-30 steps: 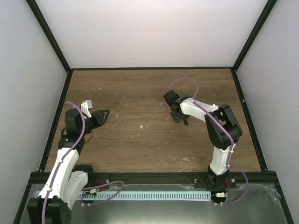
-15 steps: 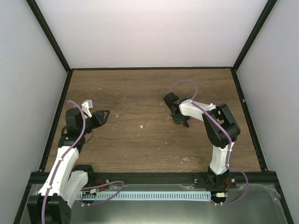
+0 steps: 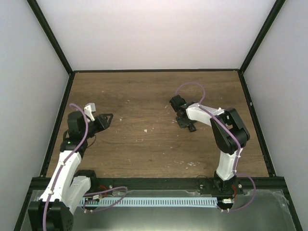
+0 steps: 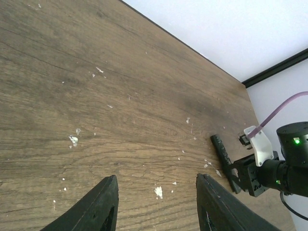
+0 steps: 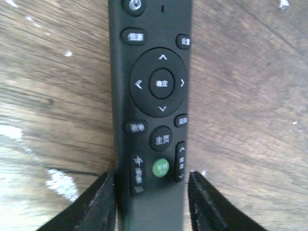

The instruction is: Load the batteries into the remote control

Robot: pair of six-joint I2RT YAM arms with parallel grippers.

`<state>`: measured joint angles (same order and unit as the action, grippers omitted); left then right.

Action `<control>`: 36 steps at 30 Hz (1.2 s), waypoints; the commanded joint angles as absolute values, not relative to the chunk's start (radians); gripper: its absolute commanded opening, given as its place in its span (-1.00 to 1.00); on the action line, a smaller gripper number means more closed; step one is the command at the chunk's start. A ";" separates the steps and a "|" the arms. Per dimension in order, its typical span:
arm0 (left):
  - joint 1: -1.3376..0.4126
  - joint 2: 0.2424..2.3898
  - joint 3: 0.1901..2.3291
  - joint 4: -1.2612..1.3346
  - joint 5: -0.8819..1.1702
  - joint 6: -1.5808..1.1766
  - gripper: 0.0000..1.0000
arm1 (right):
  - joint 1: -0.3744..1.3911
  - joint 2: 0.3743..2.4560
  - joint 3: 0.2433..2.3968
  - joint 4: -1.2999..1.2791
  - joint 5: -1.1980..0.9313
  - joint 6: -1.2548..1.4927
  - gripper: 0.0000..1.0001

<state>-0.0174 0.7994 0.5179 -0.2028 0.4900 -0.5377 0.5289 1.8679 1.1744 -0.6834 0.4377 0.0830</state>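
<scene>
The remote control (image 5: 153, 57) lies flat on the wooden table (image 3: 139, 94), right of centre and about midway between near and far. The top view shows only a dark shape there, under the right gripper (image 3: 187, 124). The right wrist view shows more: the remote lies buttons up, with a round direction pad (image 5: 161, 83) and a green button (image 5: 160, 167). Its lower end sits between that gripper's fingers (image 5: 103, 202). The jaws flank it closely on both sides, and we cannot tell whether they pinch it or merely stand beside it.

The left gripper (image 4: 156, 179) hovers near the table's left edge, well apart from the remote. Its jaws are spread with nothing between them but bare wood dotted with white specks (image 4: 73, 140). Its camera catches the remote side-on as a slim black bar.
</scene>
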 commanded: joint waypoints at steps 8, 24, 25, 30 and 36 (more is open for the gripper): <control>-0.014 0.691 0.548 -0.137 0.502 -0.471 -0.05 | 0.552 1.466 0.958 -0.371 0.185 0.011 1.00; -0.014 0.579 0.614 -0.248 0.161 -0.521 0.83 | 0.551 1.321 1.166 -0.298 0.187 0.073 1.00; -0.014 0.569 0.611 -0.249 0.147 -0.531 0.89 | 0.551 1.321 1.174 -0.301 0.190 0.080 1.00; -0.014 0.568 0.627 -0.282 0.104 -0.546 0.99 | 0.551 1.327 1.199 -0.325 0.191 0.103 1.00; -0.014 0.583 0.641 -0.284 0.095 -0.565 1.00 | 0.551 1.318 1.204 -0.333 0.178 0.127 1.00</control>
